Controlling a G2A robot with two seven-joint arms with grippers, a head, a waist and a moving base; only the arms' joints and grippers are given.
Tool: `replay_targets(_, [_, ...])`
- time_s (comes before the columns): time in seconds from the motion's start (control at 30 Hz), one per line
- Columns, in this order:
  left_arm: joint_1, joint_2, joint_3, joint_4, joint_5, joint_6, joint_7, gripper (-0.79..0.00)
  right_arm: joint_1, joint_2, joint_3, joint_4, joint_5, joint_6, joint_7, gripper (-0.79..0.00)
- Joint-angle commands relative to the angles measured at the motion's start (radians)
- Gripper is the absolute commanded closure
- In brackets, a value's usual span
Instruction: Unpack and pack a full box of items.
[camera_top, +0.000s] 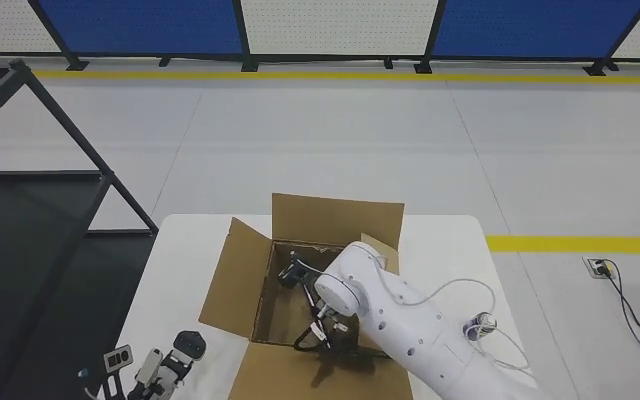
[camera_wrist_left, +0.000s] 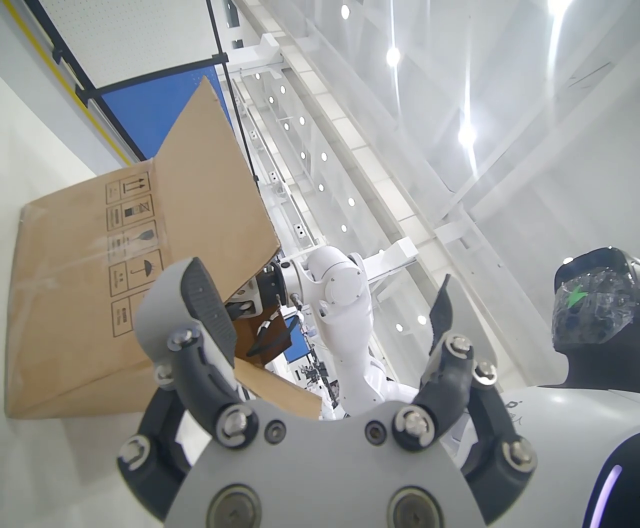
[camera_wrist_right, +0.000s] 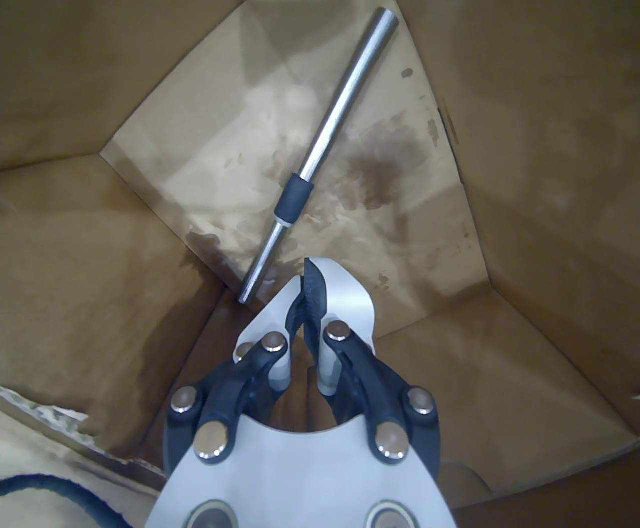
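Outwardly, the cardboard box (camera_wrist_left: 75, 280) carries a column of black handling symbols (camera_wrist_left: 131, 250): upward arrows, a glass, an umbrella. The finer print cannot be read. Inside the box, the right gripper (camera_wrist_right: 306, 285) has its fingers pressed together on nothing, its tips just beside the near end of a metal tube (camera_wrist_right: 320, 150) lying on the box floor. The left gripper (camera_wrist_left: 321, 280) is spread wide and empty, outside the box.
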Motion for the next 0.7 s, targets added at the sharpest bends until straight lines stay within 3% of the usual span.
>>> replay_targets(0.0, [-0.001,0.0,0.0,0.002,-0.004,-0.002,0.003,-0.785,0.021,-0.017,-0.018,0.038,0.017,0.008,-0.006,-0.015])
replay_targets(0.13, [-0.002,0.002,-0.003,0.007,-0.01,-0.001,0.007,-0.785,0.066,-0.055,-0.042,0.138,0.063,0.026,-0.03,0.0])
replay_targets(0.3, [-0.005,0.003,-0.008,0.016,-0.022,-0.001,0.009,-0.785,0.108,-0.105,-0.079,0.262,0.101,0.05,-0.066,-0.052])
replay_targets(0.37, [-0.008,0.004,-0.011,0.021,-0.025,-0.002,0.012,-0.785,0.12,-0.122,-0.084,0.307,0.124,0.042,-0.087,-0.228])
replay_targets(0.4, [-0.009,0.004,-0.012,0.023,-0.025,-0.001,0.012,-0.785,0.123,-0.13,-0.085,0.33,0.137,0.039,-0.099,-0.268])
replay_targets(0.6, [-0.019,0.006,-0.013,0.03,-0.026,0.004,0.012,-0.785,0.139,-0.169,-0.089,0.438,0.185,0.043,-0.163,-0.354])
replay_targets(0.67, [-0.023,0.007,-0.013,0.031,-0.024,0.008,0.01,-0.785,0.142,-0.18,-0.093,0.463,0.187,0.055,-0.176,-0.336])
